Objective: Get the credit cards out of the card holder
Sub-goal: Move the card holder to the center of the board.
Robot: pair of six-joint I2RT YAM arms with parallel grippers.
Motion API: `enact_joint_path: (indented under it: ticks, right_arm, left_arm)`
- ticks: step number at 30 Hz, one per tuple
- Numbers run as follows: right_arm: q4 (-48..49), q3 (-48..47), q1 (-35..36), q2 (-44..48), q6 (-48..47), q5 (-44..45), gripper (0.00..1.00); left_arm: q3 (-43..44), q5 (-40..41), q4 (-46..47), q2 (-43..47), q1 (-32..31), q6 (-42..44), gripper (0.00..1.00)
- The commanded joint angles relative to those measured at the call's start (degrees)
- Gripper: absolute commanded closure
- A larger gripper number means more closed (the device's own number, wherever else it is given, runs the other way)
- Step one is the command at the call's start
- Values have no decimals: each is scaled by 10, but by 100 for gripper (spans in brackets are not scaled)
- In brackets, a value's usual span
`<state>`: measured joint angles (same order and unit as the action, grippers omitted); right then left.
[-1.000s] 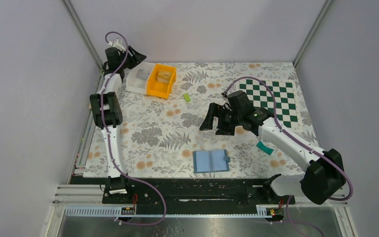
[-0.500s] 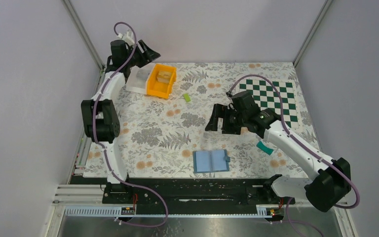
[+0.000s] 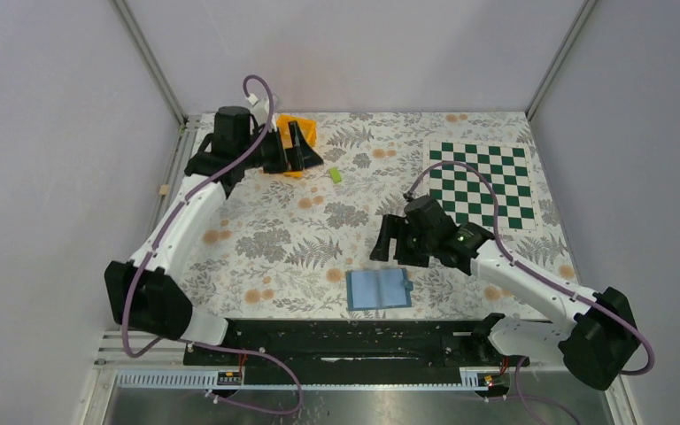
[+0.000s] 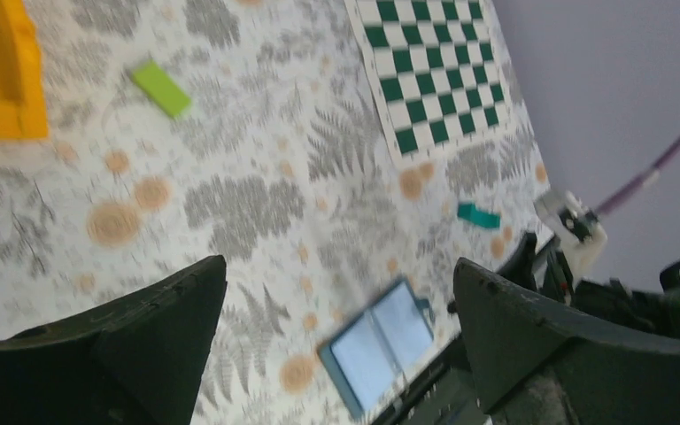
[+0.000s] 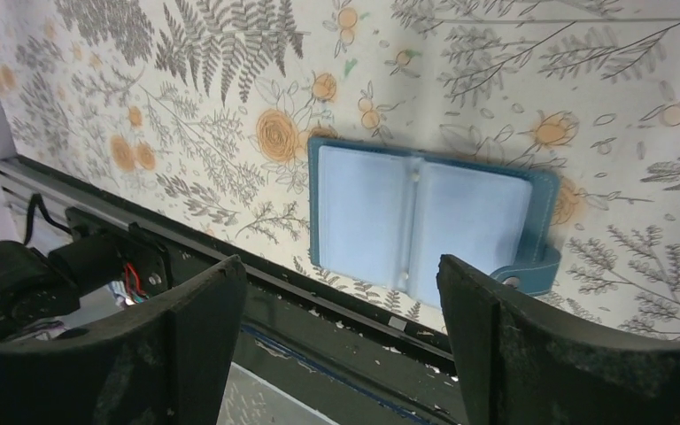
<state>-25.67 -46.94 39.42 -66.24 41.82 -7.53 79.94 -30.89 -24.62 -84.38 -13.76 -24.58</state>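
In the overhead view, a flat table covering (image 3: 266, 243) printed with grey ferns and orange flowers is seen. A blue card holder (image 3: 378, 289) is laid open like a book near the front edge. The right gripper (image 3: 396, 252) is held just behind it, apart from it. The left gripper (image 3: 294, 152) is stretched over an orange plastic bin (image 3: 306, 131) at the far left. A small lime-green block (image 3: 335, 175) is placed beside the bin, and a green-and-white chequered mat (image 3: 481, 184) is spread at the far right. No card can be made out here.

In the left wrist view, which is blurred, the two dark, rounded fingers are shown spread wide with nothing between them. A thin teal credit card (image 4: 478, 215) is seen lying flat on the covering, past a corner of the chequered mat and well apart from the holder.

In the right wrist view, the fingers are likewise parted and empty. The holder is shown below them: a stitched blue cover, two clear, glossy sleeves and a snap tab (image 5: 531, 274) at its right edge. A black rail (image 5: 336, 323) is seen along the table edge.
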Motion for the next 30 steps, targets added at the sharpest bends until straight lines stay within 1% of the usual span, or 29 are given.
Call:
enact_joint_path:
  ticks: [1, 8, 10, 13, 16, 19, 23, 25, 30]
  right_arm:
    - [39, 13, 73, -5, 43, 104, 14]
    - [48, 3, 158, -102, 61, 174, 15]
    - [45, -9, 178, -129, 64, 183, 16]
    - [37, -33, 211, -172, 67, 198, 17]
    - [11, -60, 236, -209, 67, 226, 18]
    - [-11, -81, 251, -236, 66, 243, 17]
    - [-29, -93, 262, -250, 69, 264, 17]
    - [-33, -92, 263, -250, 68, 271, 17]
    - [-35, -91, 263, -256, 65, 277, 18]
  left_arm:
    - [-83, 5, -68, 97, -10, 52, 1]
    - [-223, 58, -68, 237, -10, 62, 1]
    - [-266, 80, -42, 275, -10, 42, 1]
    - [-306, 161, -30, 320, -10, -10, 1]
    - [-319, 208, -50, 345, -9, -10, 1]
    - [-308, 209, -83, 355, -10, 24, 1]
    - [-315, 230, -84, 387, -10, 23, 1]
    - [-321, 226, -79, 401, -10, 23, 1]
    - [-327, 202, -68, 400, -10, 23, 1]
